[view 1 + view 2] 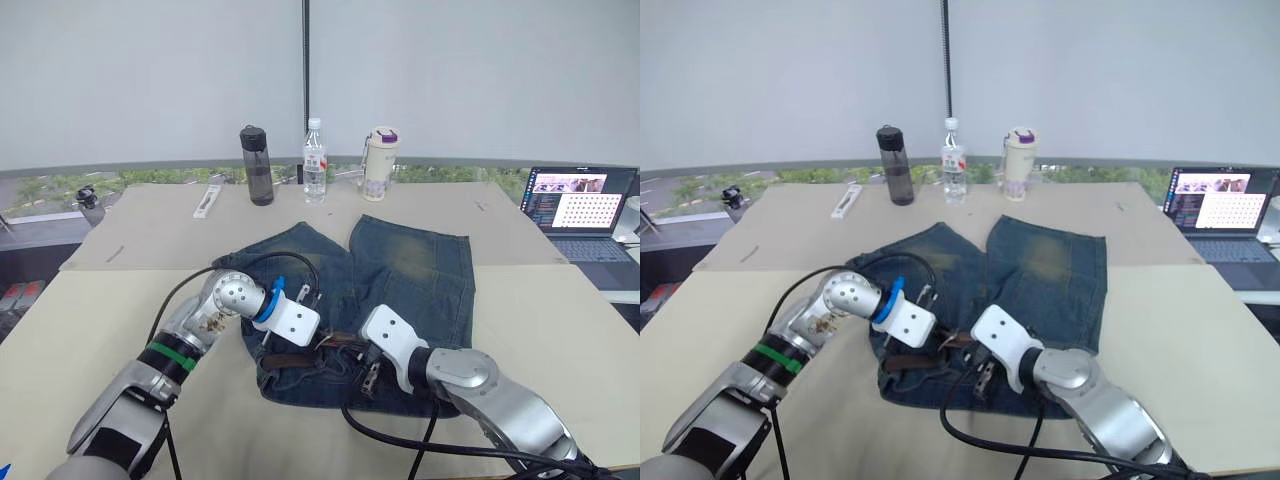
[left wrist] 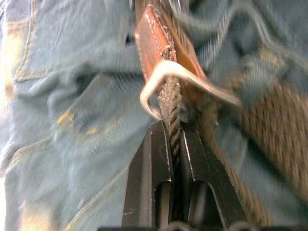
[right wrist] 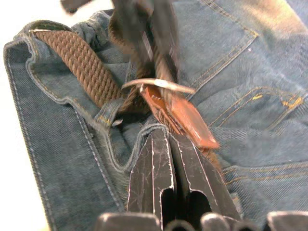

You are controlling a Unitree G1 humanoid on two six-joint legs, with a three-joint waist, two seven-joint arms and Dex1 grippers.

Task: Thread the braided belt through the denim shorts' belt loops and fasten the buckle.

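Observation:
The denim shorts (image 1: 400, 270) lie flat on the table, waistband toward me. The braided belt (image 3: 82, 62) runs brown along the waistband and under a belt loop (image 3: 108, 115). Its silver buckle (image 2: 159, 79) stands up beside an orange-brown leather end (image 3: 187, 115). My left gripper (image 2: 174, 127) is shut on a braided strand just below the buckle. My right gripper (image 3: 168, 134) is shut at the leather end, right by the waistband's edge. In the left eye view both grippers, left (image 1: 322, 338) and right (image 1: 362, 368), meet at the middle of the waistband.
At the table's far edge stand a dark bottle (image 1: 257, 165), a clear water bottle (image 1: 314, 160) and a cream tumbler (image 1: 379, 163). An open laptop (image 1: 580, 205) sits at the far right. Black cables (image 1: 400, 435) trail over the near table edge.

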